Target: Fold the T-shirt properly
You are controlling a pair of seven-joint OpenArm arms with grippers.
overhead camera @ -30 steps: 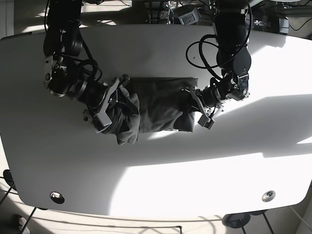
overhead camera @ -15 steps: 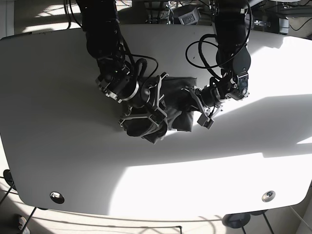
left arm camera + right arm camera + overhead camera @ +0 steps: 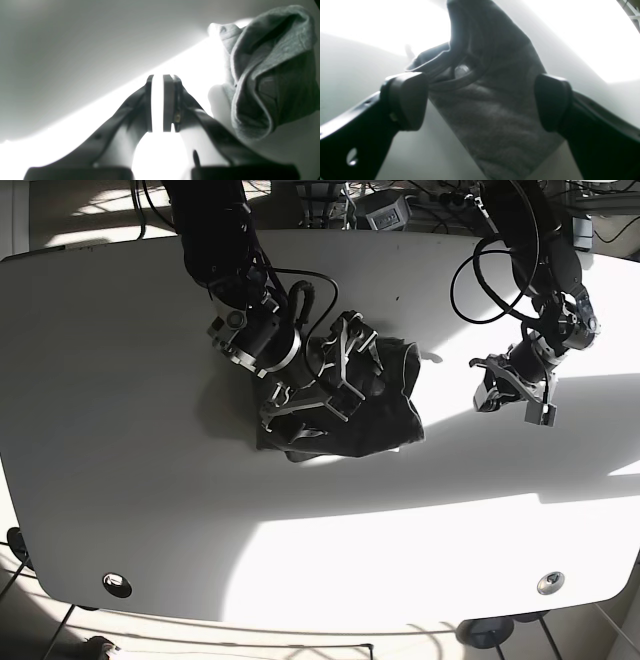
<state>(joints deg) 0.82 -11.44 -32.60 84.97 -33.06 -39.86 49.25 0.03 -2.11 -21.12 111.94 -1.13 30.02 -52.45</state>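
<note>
Looking at the base view, the T-shirt [image 3: 365,405] sits mid-table as a dark folded bundle, roughly rectangular imo. Right gripper [image 3: 325,385] is over its left part, jaws spread wide w/ grey cloth between them but not pinched, as the right wrist view [image 3: 480,100] shows. Left gripper [image 3: 512,393] is off to the right above the bare table [image 3: 150,510], well apart from the shirt, jaws pressed together on nothing.

Risk from here: if the right arm pulls away, a finger [image 3: 405,100] could snag a loose fold and drag the bundle open, bc nothing's pinning the other side. Layers look uneven too, so a blind pinch prob grabs one layer only and skews the fold.
</note>
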